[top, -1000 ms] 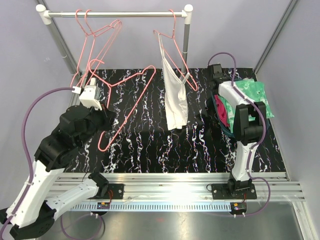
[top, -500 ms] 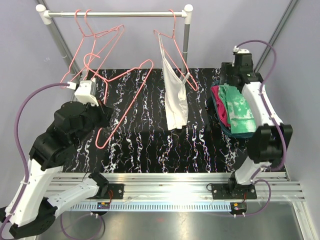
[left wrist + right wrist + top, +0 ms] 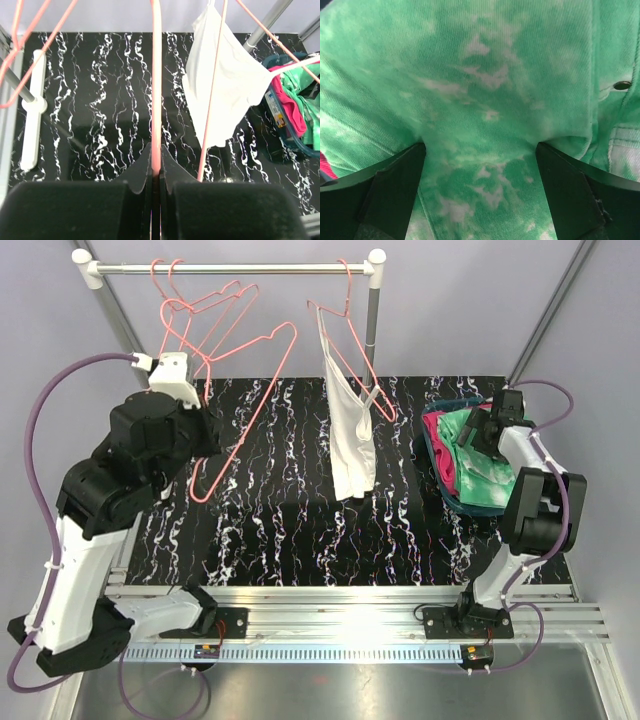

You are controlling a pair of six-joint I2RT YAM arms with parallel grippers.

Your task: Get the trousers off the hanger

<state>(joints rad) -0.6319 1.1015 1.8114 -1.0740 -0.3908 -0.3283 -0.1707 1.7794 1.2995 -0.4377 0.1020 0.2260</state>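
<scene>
I see my left gripper [image 3: 156, 152] clenched on a pink hanger [image 3: 156, 75] left of the white top [image 3: 222, 95], my right gripper [image 3: 480, 167] spread wide over the green trousers [image 3: 480, 75] right of that top.

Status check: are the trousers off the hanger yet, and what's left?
Done: the green trousers lie in the bin, off any hanger, with the right gripper open just above them. In hand: the left gripper is shut on a bare pink hanger near the rail. Left: probably only parking that hanger; whether its hook is on the rail, I cannot tell.
</scene>
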